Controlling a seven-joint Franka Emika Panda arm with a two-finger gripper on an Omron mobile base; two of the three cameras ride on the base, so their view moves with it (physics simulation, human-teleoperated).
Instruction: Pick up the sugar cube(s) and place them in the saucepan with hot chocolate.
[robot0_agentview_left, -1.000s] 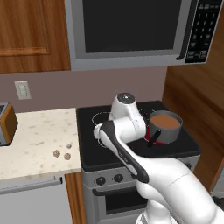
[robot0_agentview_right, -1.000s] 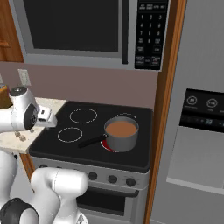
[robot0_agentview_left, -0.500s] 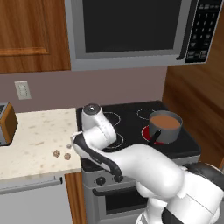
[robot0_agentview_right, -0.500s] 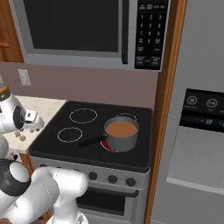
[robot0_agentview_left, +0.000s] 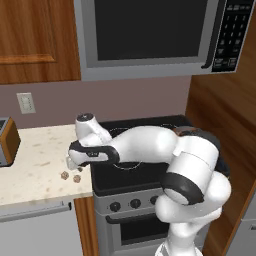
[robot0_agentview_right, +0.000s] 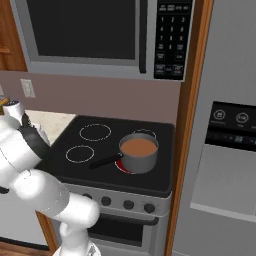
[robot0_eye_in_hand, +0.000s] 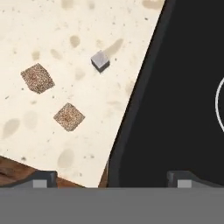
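Two brownish speckled sugar cubes (robot0_eye_in_hand: 37, 78) (robot0_eye_in_hand: 69, 117) and a smaller pale grey one (robot0_eye_in_hand: 100, 60) lie on the beige counter (robot0_eye_in_hand: 87, 26) near its front edge, close to the black cooktop (robot0_eye_in_hand: 175, 109). In the left base view the brown cubes (robot0_agentview_left: 64, 175) (robot0_agentview_left: 77, 178) lie just below my gripper (robot0_agentview_left: 74, 161), which hovers over the counter's right end. The gripper (robot0_eye_in_hand: 113, 179) is open and empty, its tips straddling the seam between counter and stove. The grey saucepan (robot0_agentview_right: 138, 154) with brown hot chocolate and a black handle stands on the stove's front right burner.
A toaster (robot0_agentview_left: 7, 142) sits at the counter's far left. The microwave (robot0_agentview_left: 150, 35) hangs above the stove, and a wooden panel (robot0_agentview_left: 225, 125) bounds its right side. The grey fridge (robot0_agentview_right: 225, 160) stands beyond. My arm stretches low across the cooktop.
My arm has swung left from over the stove to above the counter's right end, bringing the hand over the cubes. The jaws stayed open. The saucepan has not moved.
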